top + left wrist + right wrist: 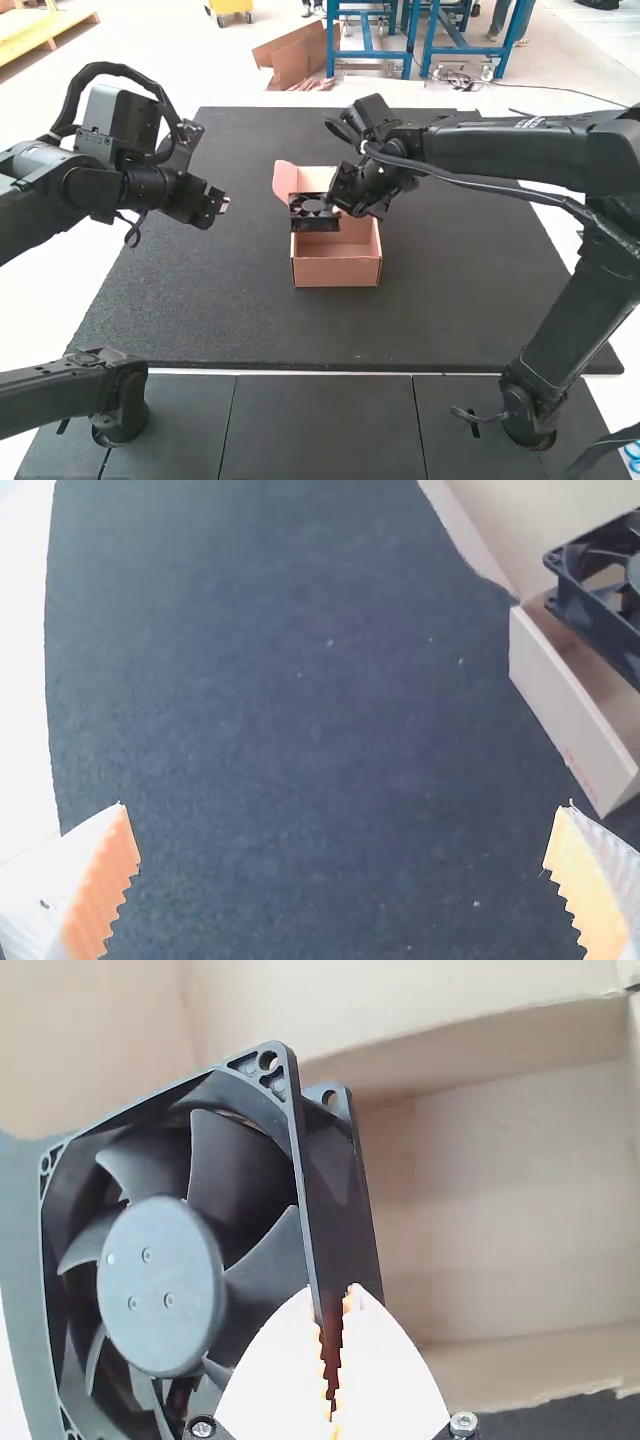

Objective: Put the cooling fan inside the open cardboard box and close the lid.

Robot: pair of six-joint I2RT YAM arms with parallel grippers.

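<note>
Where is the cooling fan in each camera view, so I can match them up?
High view: the cooling fan is at the picture's centre, held by the right tool over the open cardboard box.
Left wrist view: a black corner of the fan shows above the box's wall.
Right wrist view: the fan is close up, its frame pinched by the tool, with the box's inside behind.
Shared landmark: the cardboard box.

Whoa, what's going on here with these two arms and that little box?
The right end effector has pinched a black fan by its frame and holds it tilted at the open top of the box, which sits on a dark mat. The lid stands up, not yet closed. The left end effector hangs open to the left of the box, holding nothing.
</note>
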